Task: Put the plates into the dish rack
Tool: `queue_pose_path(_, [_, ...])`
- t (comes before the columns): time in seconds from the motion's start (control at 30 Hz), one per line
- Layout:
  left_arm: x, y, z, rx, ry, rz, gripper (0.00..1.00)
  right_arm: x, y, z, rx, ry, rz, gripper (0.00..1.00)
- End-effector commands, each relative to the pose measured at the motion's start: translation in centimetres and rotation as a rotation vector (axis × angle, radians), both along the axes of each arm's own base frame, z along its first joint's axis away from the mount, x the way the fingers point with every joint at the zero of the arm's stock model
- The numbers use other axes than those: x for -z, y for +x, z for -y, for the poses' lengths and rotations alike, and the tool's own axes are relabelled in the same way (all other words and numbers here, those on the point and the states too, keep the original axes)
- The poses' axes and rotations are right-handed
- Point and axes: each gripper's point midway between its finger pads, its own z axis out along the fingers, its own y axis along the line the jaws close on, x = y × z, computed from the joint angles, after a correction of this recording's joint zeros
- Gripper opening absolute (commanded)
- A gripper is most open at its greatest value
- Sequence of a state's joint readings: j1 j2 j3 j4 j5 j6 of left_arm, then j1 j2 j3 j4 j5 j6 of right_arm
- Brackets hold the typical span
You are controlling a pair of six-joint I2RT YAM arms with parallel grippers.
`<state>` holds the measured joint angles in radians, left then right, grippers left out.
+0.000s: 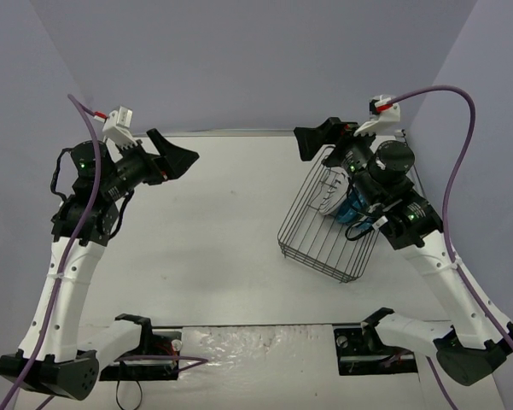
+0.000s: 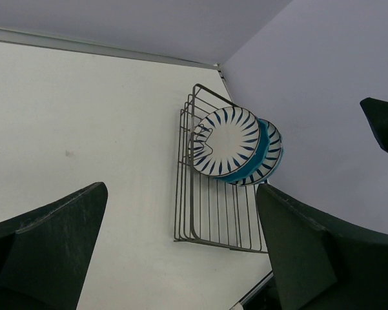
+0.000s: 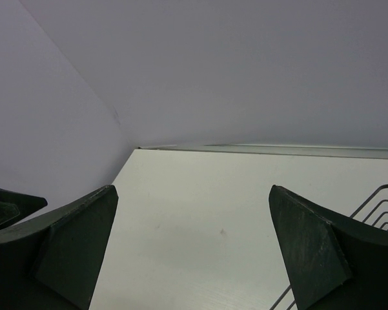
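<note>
1. Tabletop point(image 1: 239, 256): white, with the dish rack point(image 1: 320, 235), black wire, on its right side.
2. Plates point(image 2: 226, 139): striped and teal, on edge together at the rack's far end; possibly four, count unclear.
3. Left pincer point(image 1: 175, 156): released, jaws wide, empty, above the tabletop's far left.
4. Right pincer point(image 1: 314, 139): released, empty, above the rack's far edge.

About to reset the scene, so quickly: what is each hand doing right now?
Left hand: open, holding nothing.
Right hand: open, holding nothing.

White table point(image 1: 222, 256), black wire dish rack point(image 1: 317, 232) toward its right
</note>
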<state>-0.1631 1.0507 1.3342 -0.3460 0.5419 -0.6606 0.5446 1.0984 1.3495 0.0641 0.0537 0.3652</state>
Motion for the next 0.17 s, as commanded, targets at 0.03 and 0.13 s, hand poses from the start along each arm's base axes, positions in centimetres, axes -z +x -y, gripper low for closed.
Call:
queue_pose_path(0.03, [-4.16, -0.50, 0.56, 0.033, -0.010, 0.157, 0.97, -3.43, -0.66, -0.42, -0.036, 0.037, 0.114, 1.00])
queue_pose_path(0.13, [-4.32, -0.52, 0.56, 0.033, -0.009, 0.162, 0.97, -3.09, -0.54, -0.48, -0.036, 0.031, 0.108, 1.00])
